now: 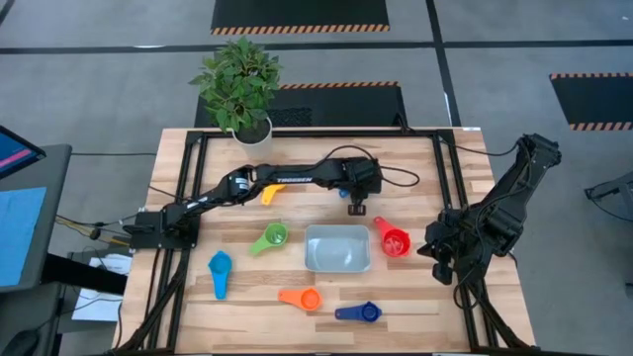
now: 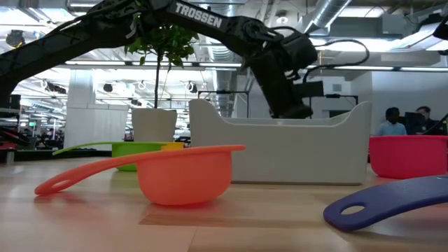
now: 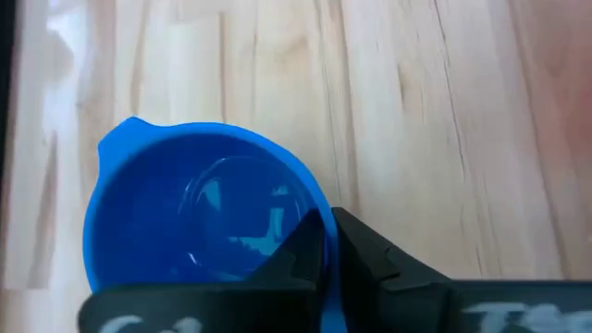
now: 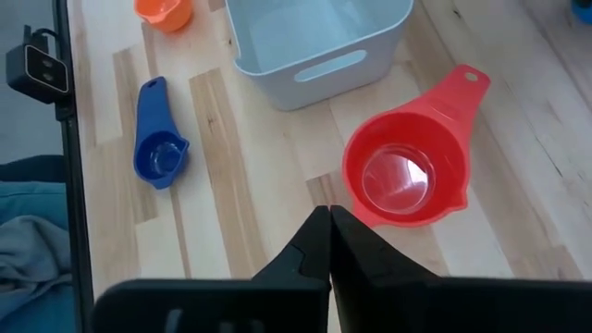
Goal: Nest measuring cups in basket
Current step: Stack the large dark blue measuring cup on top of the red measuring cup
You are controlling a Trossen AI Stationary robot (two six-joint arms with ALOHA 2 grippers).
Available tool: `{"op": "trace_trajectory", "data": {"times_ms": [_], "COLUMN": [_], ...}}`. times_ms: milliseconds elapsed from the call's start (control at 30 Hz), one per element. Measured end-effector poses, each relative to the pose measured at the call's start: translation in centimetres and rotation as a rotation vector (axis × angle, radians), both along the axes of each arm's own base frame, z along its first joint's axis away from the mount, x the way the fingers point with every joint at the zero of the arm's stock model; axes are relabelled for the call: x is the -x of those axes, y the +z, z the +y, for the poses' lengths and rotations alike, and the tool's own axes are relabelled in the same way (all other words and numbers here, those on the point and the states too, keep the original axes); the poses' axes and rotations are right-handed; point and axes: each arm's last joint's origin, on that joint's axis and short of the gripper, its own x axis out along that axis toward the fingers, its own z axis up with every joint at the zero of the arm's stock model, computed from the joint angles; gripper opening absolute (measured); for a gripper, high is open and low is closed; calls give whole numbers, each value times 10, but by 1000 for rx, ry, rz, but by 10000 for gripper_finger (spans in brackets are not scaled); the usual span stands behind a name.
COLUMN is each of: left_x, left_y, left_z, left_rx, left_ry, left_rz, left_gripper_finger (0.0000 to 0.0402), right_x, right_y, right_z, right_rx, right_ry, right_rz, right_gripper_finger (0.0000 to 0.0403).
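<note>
- The step in hand looks like the first pick-up: the left gripper (image 1: 355, 209), reached out over the back of the bench (image 1: 415, 297), has its fingers (image 3: 370, 264) pinched together on the rim of a blue cup (image 3: 199, 227), as the left wrist view shows.
- In the high view the arm hides most of that blue cup, so the wrist view shows it best: upright on the bench, mouth up, with a small pouring lip at the rim on the side away from the fingers. Its handle is not in view, so its long axis cannot be told.
- The basket (image 1: 338, 265) lies near the middle of the bench, just in front of the left gripper, and holds no cup; its long axis runs left to right.
- The next move probably calls for a lift clear of the bench, a short carry toward the basket, and a release with the cup mouth up so others can sit inside it.
- The right gripper (image 1: 438, 268) waits at the right side of the bench with its fingers closed on nothing, near the red cup (image 1: 394, 239).
- The red cup sits just right of the basket, its handle pointing back and left.
- The green cup (image 1: 270, 238) lies left of the basket, handle toward the front left; the yellow cup (image 1: 271, 193) sits partly under the left arm.
- The light blue cup (image 1: 219, 271) lies lengthwise front to back; the orange cup (image 1: 302, 298) and dark blue cup (image 1: 359, 312) lie along the front, handles pointing left.
</note>
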Motion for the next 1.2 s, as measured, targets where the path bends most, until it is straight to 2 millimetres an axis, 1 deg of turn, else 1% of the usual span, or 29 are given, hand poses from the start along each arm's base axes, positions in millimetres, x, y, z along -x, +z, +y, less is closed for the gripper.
{"op": "trace_trajectory", "data": {"times_ms": [133, 267, 433, 567, 700, 833, 967, 1100, 1200], "left_x": [-1, 0, 2, 4, 5, 6, 8, 7, 6], "left_y": [6, 14, 24, 34, 40, 46, 58, 64, 67], "left_z": [-2, -11, -26, -37, -44, -49, -55, -72, -87], "left_rx": [-12, -15, -28, -61, -72, -75, -81, -82, -96], "left_ry": [-10, -32, -70, -77, -88, -98, -110, -158, -201], "left_rz": [-12, -18, -10, -11, -12, -20, -50, -70, -86], "left_gripper_finger": [2, 1, 1, 1, 0, 0, 0, 0, 0], "right_x": [0, 0, 2, 3, 6, 12, 22, 33, 39], "right_y": [0, 0, -1, -1, 2, 17, 40, 60, 69], "right_z": [0, 0, -4, -8, -13, -22, -34, -48, -56], "right_rx": [-2, 0, 55, 116, 143, 156, 159, 149, 138], "right_ry": [0, 0, 5, -18, -40, -51, -45, -48, -54], "right_rz": [-1, 0, 15, -8, -47, -69, -75, -95, -121], "right_gripper_finger": [31, 35, 23, 13, 18, 30, 28, 16, 14]}}
